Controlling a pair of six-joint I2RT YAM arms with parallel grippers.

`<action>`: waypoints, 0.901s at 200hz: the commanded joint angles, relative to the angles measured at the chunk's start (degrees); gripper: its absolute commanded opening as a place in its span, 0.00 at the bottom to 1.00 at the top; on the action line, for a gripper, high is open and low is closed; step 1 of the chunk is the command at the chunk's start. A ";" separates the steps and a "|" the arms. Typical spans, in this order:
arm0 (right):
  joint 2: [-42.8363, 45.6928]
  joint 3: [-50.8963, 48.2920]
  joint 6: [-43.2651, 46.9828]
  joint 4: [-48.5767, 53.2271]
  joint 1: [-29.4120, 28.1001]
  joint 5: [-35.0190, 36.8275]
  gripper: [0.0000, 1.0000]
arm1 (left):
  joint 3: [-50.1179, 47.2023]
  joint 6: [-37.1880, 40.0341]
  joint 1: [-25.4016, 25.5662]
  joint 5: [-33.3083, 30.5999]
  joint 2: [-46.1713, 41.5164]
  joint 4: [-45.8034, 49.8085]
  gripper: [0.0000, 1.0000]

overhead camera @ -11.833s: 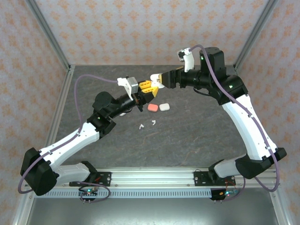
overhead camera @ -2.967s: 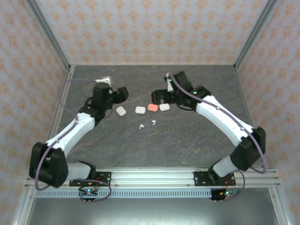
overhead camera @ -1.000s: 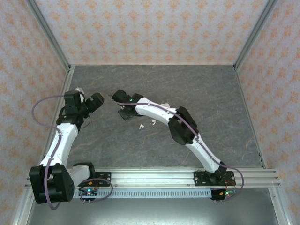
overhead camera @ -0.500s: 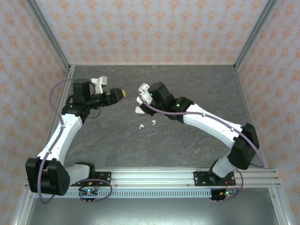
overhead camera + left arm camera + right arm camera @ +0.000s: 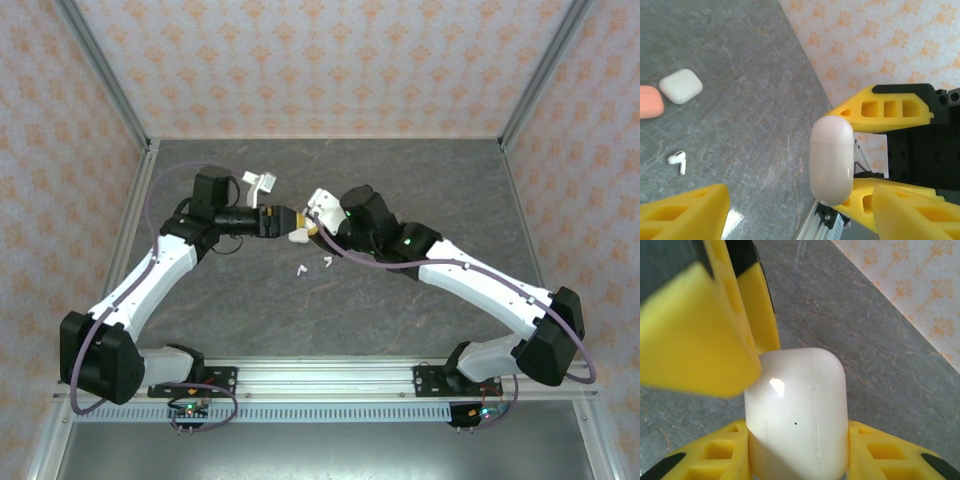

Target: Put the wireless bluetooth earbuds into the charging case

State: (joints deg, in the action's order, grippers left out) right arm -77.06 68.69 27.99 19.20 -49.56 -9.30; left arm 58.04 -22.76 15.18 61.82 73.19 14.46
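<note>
My right gripper [image 5: 797, 429] is shut on a white charging case [image 5: 796, 412], its yellow fingers pressing the case's two sides. In the top view that case [image 5: 297, 237] hangs above the table between both grippers. My left gripper [image 5: 802, 201] is open, and the case [image 5: 831, 160] stands upright between its wide-apart fingers [image 5: 687, 212]. One left finger [image 5: 705, 325] lies close against the case's upper corner. Two white earbuds [image 5: 300, 269] [image 5: 327, 262] lie on the table just below the grippers; one earbud [image 5: 677, 161] shows in the left wrist view.
A second white case [image 5: 681, 86] and a salmon-pink case [image 5: 650, 101] rest on the grey stone table [image 5: 420, 190]. Metal frame posts and patterned walls enclose the table on three sides. The rail with the arm bases runs along the near edge [image 5: 330, 378].
My left gripper has swung right to meet the right gripper, its jaws narrowing around the case. The right gripper has shifted slightly left and nearer with the case.
</note>
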 commanded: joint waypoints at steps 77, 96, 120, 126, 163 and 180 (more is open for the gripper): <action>-0.48 1.31 2.31 -2.59 0.00 -4.10 0.40 | 2.60 -0.39 2.79 3.31 2.14 -6.18 0.43; -1.06 1.71 2.73 -1.84 -0.01 -4.60 0.40 | 2.53 -0.81 2.82 3.22 2.29 -7.03 0.39; -1.47 2.15 2.49 -1.45 0.06 -4.68 0.41 | 2.43 -0.22 2.92 3.24 2.16 -7.11 0.32; -1.59 2.24 2.22 -1.44 0.14 -4.59 0.41 | 2.43 0.10 2.93 3.22 2.08 -6.77 0.30; -1.00 3.41 -1.90 0.73 2.19 -5.98 0.56 | 2.42 2.24 3.01 1.34 0.72 -4.86 0.24; -0.07 3.81 -4.14 2.86 3.97 -9.08 0.70 | 2.43 3.65 3.01 -2.91 -0.16 -3.30 0.24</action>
State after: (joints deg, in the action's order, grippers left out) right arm -78.32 69.71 27.29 19.75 -47.94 -14.59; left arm 59.05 -22.13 17.67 62.89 75.37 9.96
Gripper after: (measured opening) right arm 0.632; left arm 0.244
